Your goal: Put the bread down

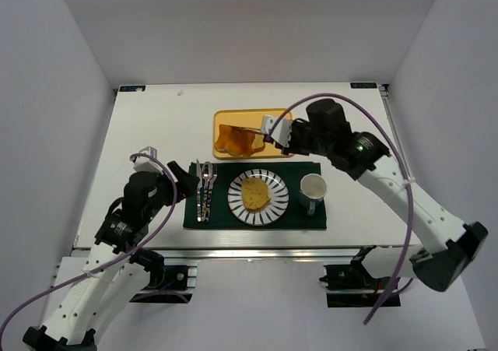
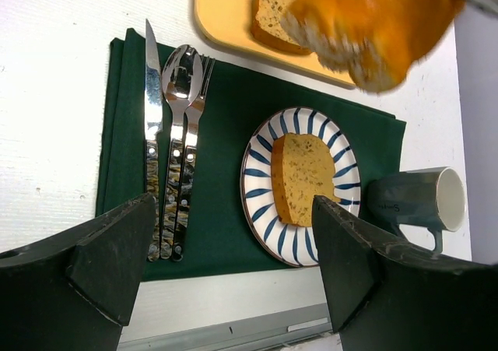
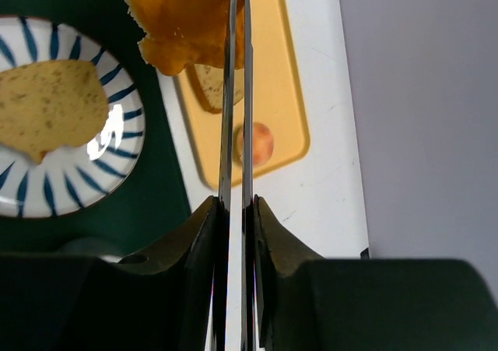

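Note:
The bread (image 1: 255, 193) (image 2: 303, 178) (image 3: 50, 110), a golden-yellow slice, lies flat on the blue-striped plate (image 1: 233, 203) (image 2: 261, 203) (image 3: 78, 187). My right gripper (image 1: 289, 135) (image 3: 236, 207) is shut on metal tongs (image 1: 261, 130) (image 3: 236, 94). The tongs pinch a darker orange toasted slice (image 1: 236, 139) (image 2: 373, 16) (image 3: 179, 16) in the air over the yellow tray (image 1: 272, 116) (image 2: 218, 16) (image 3: 288, 94). My left gripper (image 1: 180, 184) (image 2: 233, 207) hovers open and empty above the near left of the green mat (image 1: 303, 219) (image 2: 226, 117).
A greyish-brown slice (image 2: 272, 16) (image 3: 210, 86) and a small reddish round piece (image 3: 255, 143) lie on the tray. Knife, spoon and fork (image 1: 204, 191) (image 2: 175, 133) rest on the mat's left; a grey mug (image 1: 313, 187) (image 2: 424, 199) stands to the right of the plate.

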